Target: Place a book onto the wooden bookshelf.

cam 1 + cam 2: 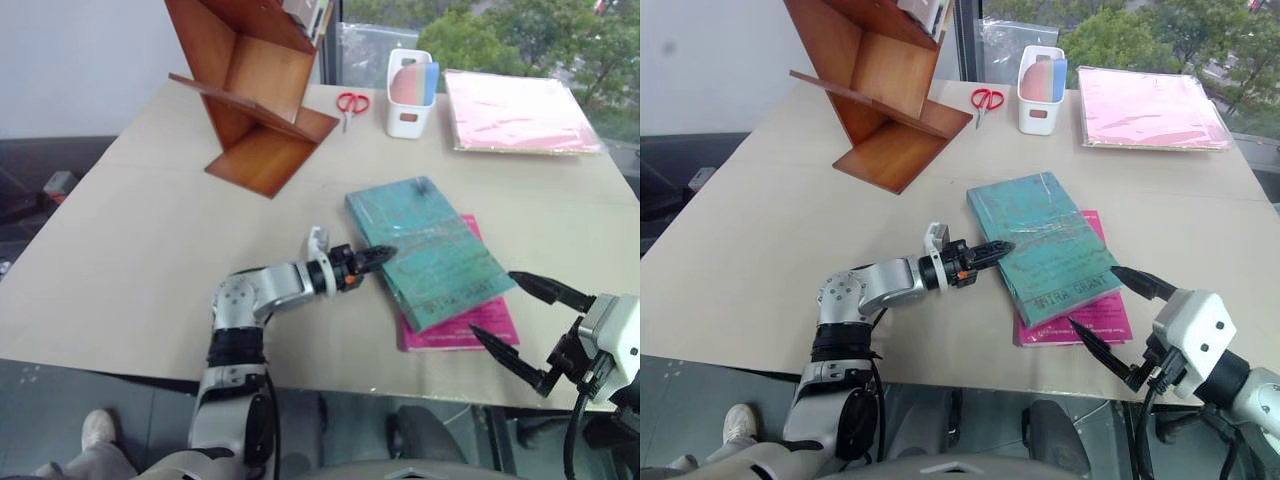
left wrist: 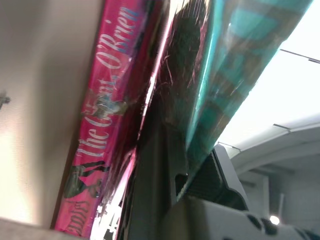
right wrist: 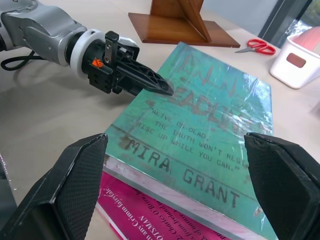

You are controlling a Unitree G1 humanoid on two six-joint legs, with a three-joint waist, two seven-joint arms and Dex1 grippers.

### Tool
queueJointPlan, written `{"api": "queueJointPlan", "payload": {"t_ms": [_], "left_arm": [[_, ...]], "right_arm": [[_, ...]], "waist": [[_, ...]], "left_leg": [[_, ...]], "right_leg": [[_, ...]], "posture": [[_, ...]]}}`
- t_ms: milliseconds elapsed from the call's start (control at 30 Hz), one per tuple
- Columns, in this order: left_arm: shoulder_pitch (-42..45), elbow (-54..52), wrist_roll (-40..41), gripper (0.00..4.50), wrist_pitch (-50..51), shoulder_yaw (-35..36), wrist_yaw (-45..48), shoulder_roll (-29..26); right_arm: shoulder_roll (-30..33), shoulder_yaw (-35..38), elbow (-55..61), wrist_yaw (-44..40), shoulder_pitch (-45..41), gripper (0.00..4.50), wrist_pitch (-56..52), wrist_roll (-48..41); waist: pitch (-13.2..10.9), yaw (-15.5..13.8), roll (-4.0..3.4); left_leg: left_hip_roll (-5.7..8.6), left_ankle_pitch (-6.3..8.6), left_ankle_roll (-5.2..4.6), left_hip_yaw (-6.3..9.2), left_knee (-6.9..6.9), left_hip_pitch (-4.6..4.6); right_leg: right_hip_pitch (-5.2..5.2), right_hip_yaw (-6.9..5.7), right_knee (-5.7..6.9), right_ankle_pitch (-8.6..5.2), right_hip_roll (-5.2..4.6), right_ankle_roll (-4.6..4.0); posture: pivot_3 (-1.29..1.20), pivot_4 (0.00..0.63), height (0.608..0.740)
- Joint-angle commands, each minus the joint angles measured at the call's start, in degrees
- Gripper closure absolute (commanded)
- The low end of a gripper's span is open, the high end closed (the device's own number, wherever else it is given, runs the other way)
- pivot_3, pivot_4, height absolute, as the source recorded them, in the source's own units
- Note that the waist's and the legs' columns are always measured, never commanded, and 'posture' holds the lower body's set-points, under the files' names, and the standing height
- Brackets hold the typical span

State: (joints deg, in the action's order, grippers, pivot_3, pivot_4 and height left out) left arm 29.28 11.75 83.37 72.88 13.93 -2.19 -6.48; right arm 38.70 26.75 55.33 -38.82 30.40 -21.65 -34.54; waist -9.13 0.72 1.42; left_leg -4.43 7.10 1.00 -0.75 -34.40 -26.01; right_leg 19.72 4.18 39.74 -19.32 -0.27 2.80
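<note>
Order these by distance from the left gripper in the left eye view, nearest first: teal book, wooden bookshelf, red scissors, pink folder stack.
From the left gripper:
1. Teal book, at its fingertips.
2. Wooden bookshelf, far left.
3. Red scissors, beside the shelf.
4. Pink folder stack, far right corner.

The book [image 3: 200, 145] cover reads "MIRA GRANT"; beneath it, the pink book's [image 2: 102, 130] spine reads "The Chaperone... O'Brien".

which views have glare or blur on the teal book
Right wrist view: glossy sheen streaks across the book cover, print still legible. Left wrist view: the book is very close and smeared, bright washed-out background behind it. Left eye view: pale sheen across the cover's middle, its print too faint to read.
</note>
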Motion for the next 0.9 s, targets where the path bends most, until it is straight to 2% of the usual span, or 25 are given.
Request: {"api": "queueJointPlan", "payload": {"t_ms": [33, 67, 200, 333, 467, 567, 733, 900], "left_arm": [[-1.0, -3.8, 0.3, 3.92, -2.1, 3.1, 5.4, -3.1], [-1.2, -4.0, 0.4, 3.92, -2.5, 3.5, 6.4, -3.9], [-0.5, -4.6, -4.3, 3.92, -5.9, 6.1, 16.8, -12.8], [3.0, -3.4, -9.8, 3.92, -8.9, 4.8, 26.8, -19.1], [4.6, -9.0, -20.4, 3.92, -15.5, -1.3, 39.9, -27.1], [7.2, -11.5, -25.1, 3.92, -20.6, -2.5, 44.8, -29.8], [10.2, -16.9, -38.7, 3.92, -34.0, -7.9, 53.7, -35.5], [9.7, -17.7, -56.7, 3.92, -55.8, -14.2, 62.1, -41.0]], "right_arm": [[0.6, -1.3, 0.3, 0.3, -2.0, 0.00, -0.2, -0.6], [0.6, -1.8, 0.0, 0.3, -2.6, 0.00, -0.2, -0.4], [0.6, -5.4, -2.7, 0.0, -7.0, 0.00, 0.4, 0.4], [0.6, -9.2, -5.8, -0.6, -11.5, 0.00, 0.8, 1.9], [-0.3, -12.2, -9.9, 0.9, -17.8, 0.00, 0.2, 3.1], [-1.4, -13.7, -12.5, 2.6, -21.4, 0.00, -0.5, 3.7], [-3.9, -16.9, -16.8, 4.0, -25.3, 0.00, -1.3, 4.5], [-4.0, -18.8, -19.3, 4.7, -27.7, 0.00, -2.3, 6.3]], "waist": [[0.0, 0.3, 0.00], [0.0, 0.3, 0.00], [-0.1, 0.3, 0.09], [-0.1, -0.1, 0.14], [-0.2, -0.1, 0.18], [-0.2, -0.1, 0.19], [-0.3, -0.1, 0.24], [-0.3, -0.1, 0.17]], "left_leg": [[0.00, 0.00, 0.00, 0.00, 0.03, 0.01], [-0.01, 0.00, 0.00, 0.01, 0.08, 0.03], [-0.01, 0.00, 0.00, 0.02, 0.12, 0.02], [0.00, 0.14, 0.23, 0.00, 0.21, 0.02], [0.17, 0.16, 0.24, -0.02, 0.30, -0.06], [0.22, 0.16, 0.21, -0.06, 0.51, -0.12], [0.21, 0.02, -0.03, 0.04, 0.73, -0.33], [0.26, 0.01, -0.03, -0.01, 1.05, -0.33]], "right_leg": [[0.00, 0.02, 0.00, 0.00, 0.01, 0.00], [0.01, 0.07, 0.00, 0.00, 0.04, 0.00], [0.05, 0.10, -0.02, 0.00, 0.08, -0.01], [0.09, 0.10, -0.11, -0.03, 0.05, -0.07], [0.07, -0.04, -0.32, -0.04, -0.21, -0.07], [0.06, -0.07, -0.63, 0.01, -0.32, 0.01], [0.10, -0.20, -0.86, 0.01, -0.27, 0.02], [0.16, -0.18, -0.98, -0.08, -0.29, 0.05]], "posture": [[0.00, 0.150, 0.740], [0.00, 0.150, 0.740], [0.00, 0.150, 0.740], [0.00, 0.150, 0.740], [0.00, 0.150, 0.740], [0.00, 0.150, 0.740], [0.00, 0.150, 0.740], [0.00, 0.150, 0.740]]}}
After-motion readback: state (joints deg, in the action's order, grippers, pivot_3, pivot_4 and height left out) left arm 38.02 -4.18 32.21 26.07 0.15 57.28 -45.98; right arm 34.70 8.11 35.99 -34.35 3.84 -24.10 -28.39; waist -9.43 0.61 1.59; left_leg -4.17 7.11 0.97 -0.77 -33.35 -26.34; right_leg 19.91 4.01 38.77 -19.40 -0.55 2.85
